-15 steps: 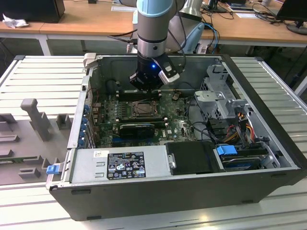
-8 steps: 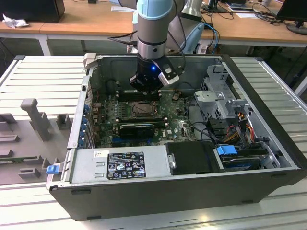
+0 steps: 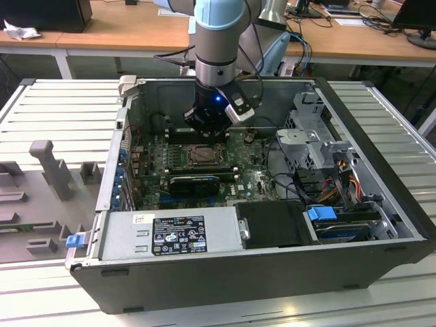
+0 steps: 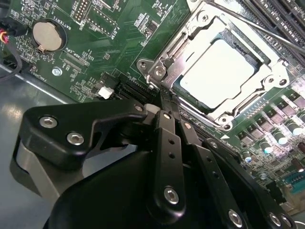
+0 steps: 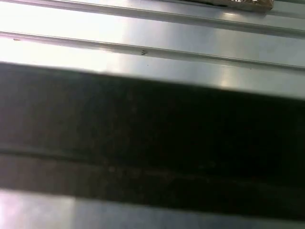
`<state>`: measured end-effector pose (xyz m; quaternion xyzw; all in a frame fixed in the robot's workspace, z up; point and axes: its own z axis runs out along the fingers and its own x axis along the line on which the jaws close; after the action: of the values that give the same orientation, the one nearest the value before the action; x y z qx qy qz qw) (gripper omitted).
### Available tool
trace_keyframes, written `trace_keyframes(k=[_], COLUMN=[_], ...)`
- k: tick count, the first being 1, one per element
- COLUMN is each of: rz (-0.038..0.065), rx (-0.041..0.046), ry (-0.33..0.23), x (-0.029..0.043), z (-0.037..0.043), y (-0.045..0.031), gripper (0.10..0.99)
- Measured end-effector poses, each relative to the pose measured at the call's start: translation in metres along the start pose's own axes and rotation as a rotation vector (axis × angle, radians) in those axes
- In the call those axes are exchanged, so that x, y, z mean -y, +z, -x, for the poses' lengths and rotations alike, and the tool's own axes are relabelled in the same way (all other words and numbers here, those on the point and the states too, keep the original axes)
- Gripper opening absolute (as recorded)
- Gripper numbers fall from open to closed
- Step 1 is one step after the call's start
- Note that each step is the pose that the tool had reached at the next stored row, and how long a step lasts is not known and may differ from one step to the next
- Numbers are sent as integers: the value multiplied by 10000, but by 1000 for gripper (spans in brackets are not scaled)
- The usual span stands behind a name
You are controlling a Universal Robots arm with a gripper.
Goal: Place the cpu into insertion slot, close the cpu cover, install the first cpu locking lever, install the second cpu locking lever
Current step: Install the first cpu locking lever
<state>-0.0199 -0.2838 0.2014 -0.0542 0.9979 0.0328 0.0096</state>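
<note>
The cpu (image 4: 217, 67), a pale silvery square, lies flat in its socket on the green motherboard (image 4: 95, 62). The cpu cover (image 4: 189, 46), a metal frame with an open centre, lies down around it. A thin locking lever (image 4: 259, 29) runs along the socket's far side. My gripper (image 4: 163, 101) is shut with nothing between its black fingers (image 4: 167, 138), its tip just off one corner of the socket. In the exterior view the gripper (image 3: 206, 131) hangs inside the open computer case, right above the socket (image 3: 202, 155).
A coin battery (image 4: 46, 35) and black memory slots (image 4: 286, 14) flank the socket. In the case a black card (image 3: 194, 182), the power supply (image 3: 170, 231), a drive cage (image 3: 320, 146) and cables (image 3: 340, 184) crowd the board. A grey moulded tray (image 3: 41, 184) lies outside.
</note>
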Motion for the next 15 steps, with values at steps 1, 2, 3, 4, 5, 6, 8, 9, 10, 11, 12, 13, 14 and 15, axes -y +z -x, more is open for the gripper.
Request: trace_keyframes(k=[1,2,3,4,5,6,8,9,10,11,12,13,14,15], rz=[-5,0,48,158,217,226,220,220,218,220,220,220,219,219], rx=[-3,-3,1,17,23,29,25,25,24,25,24,24,24,24], ry=[1,2,1,3,5,6,4,4,4,4,2,2,3,3], x=[1,2,3,1,1,-1,-5,-9,-10,-10,-6,2,10,15], z=[0,-1,0,1,1,2,4,6,6,6,6,5,4,3], y=[4,5,6,8,7,2,-79,-144,-163,-163,-164,-164,-164,-165], gripper=[106,106,106,106,106,106,106,106,106,106,106,106,106,106])
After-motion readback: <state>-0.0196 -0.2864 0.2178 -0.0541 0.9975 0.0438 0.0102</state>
